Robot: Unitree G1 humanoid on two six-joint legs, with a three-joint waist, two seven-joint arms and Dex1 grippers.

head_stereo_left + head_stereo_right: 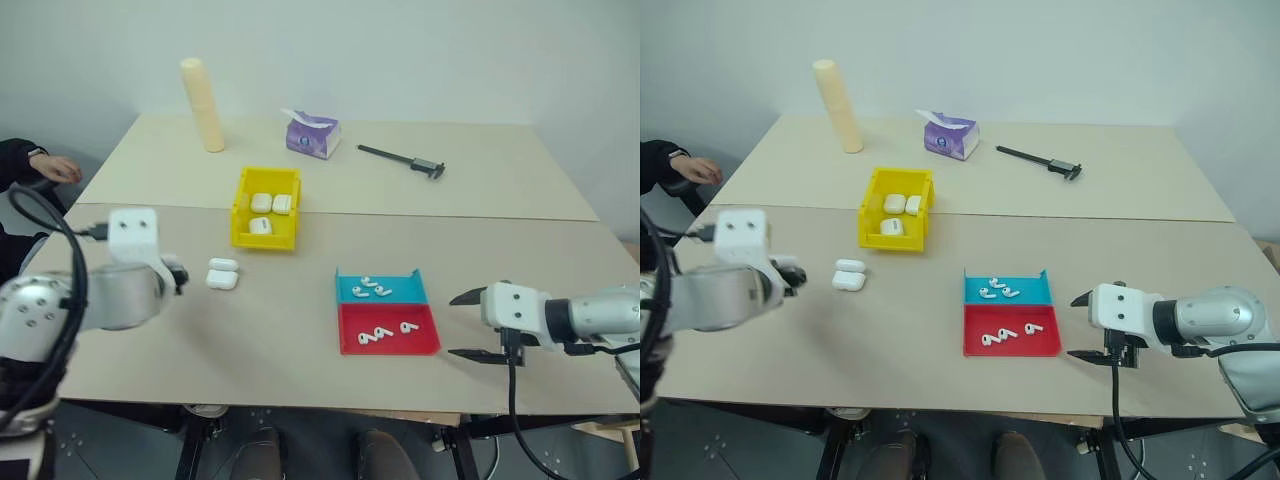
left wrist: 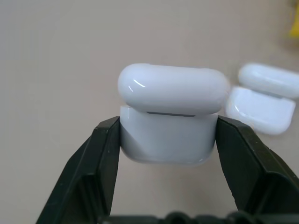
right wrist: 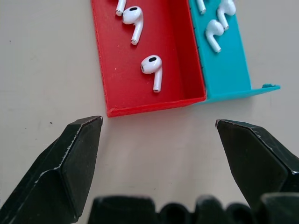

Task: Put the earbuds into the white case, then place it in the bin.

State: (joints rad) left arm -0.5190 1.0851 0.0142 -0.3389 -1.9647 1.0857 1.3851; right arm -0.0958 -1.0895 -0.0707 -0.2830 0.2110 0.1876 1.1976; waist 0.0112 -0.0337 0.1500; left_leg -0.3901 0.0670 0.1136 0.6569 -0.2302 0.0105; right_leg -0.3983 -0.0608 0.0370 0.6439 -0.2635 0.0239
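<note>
Left jaws (image 2: 168, 140) grip white case (image 2: 169, 116), lid ajar | right jaws (image 3: 159, 135) open beside tray (image 3: 154, 100)

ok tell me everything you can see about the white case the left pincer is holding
The white case is a small glossy rounded plastic box. Its hinged lid is open, tipped above the body with a dark gap between them. The left pincer is shut on the body, one black finger pressed against each side. It is held above the beige table, with a second open case lying close by.

Head stereo pair looks down over table (image 1: 300, 330); wrist cams close, sharing tray (image 3: 149, 100), white case (image 2: 168, 135)
</note>
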